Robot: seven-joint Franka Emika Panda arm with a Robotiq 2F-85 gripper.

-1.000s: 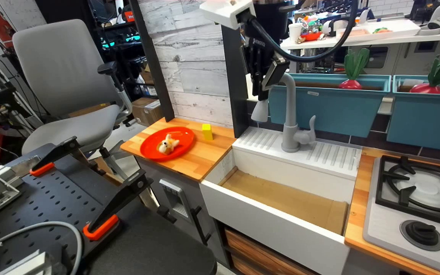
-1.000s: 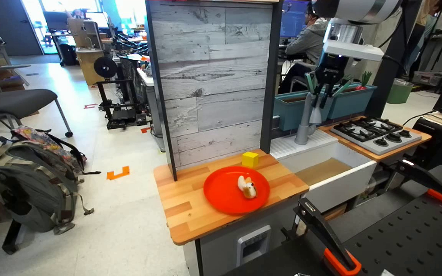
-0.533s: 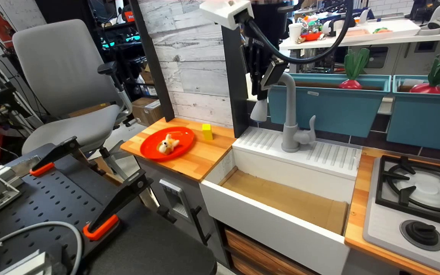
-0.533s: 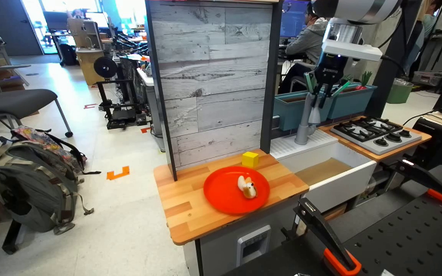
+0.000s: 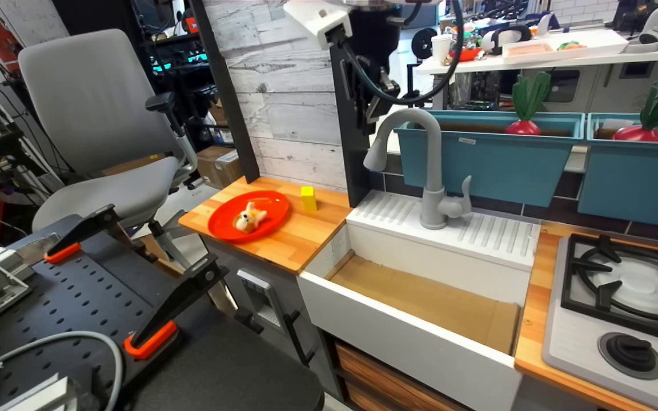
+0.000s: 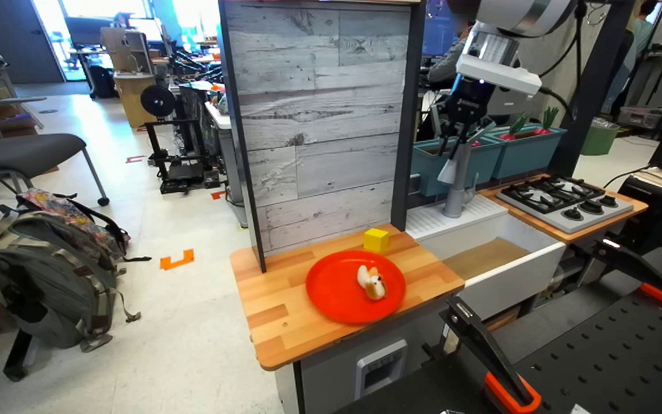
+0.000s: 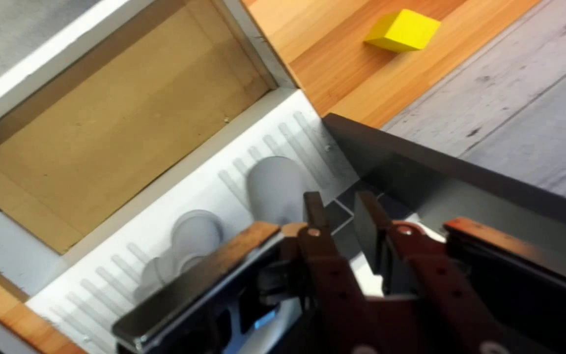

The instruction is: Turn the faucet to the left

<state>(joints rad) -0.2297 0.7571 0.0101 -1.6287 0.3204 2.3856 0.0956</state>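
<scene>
Ops: Where was the faucet (image 5: 434, 162)?

Me: Back of the sink (image 5: 409, 345), upright, base (image 5: 433, 214) on the white ledge (image 5: 394, 214). The spout (image 5: 377, 153) pointed along the ledge, toward the end where the countertop (image 6: 276, 333) held the plate (image 6: 331, 287) and block (image 6: 376, 240).

Ops: And the gripper (image 7: 340, 206)?

Me: Fingers (image 7: 315, 211) a little apart, nothing pinched between them. They hung just beside the spout, high up near its bend. In the wrist view one finger lined up with the spout's edge; I couldn't tell contact from overlap.

Ops: Which step was that?

Me: My read: tail end of the turn, maybe done. For anyone facing the sink, that spout pointed left. I took the task to mean the spout, not the handle (image 5: 466, 194), which stood up on the opposite side of the base.

Ops: What did the next move call for?

Me: If that angle counted, just a clean exit: up past the bend, then away, no sideways drift, since a nudge could have knocked the spout off line. If more was wanted, I'd have had to lower a finger on the spout's front side and push lightly toward the planter box (image 5: 494, 165). Room there looked tight. Either way, contact needed checking first.
</scene>
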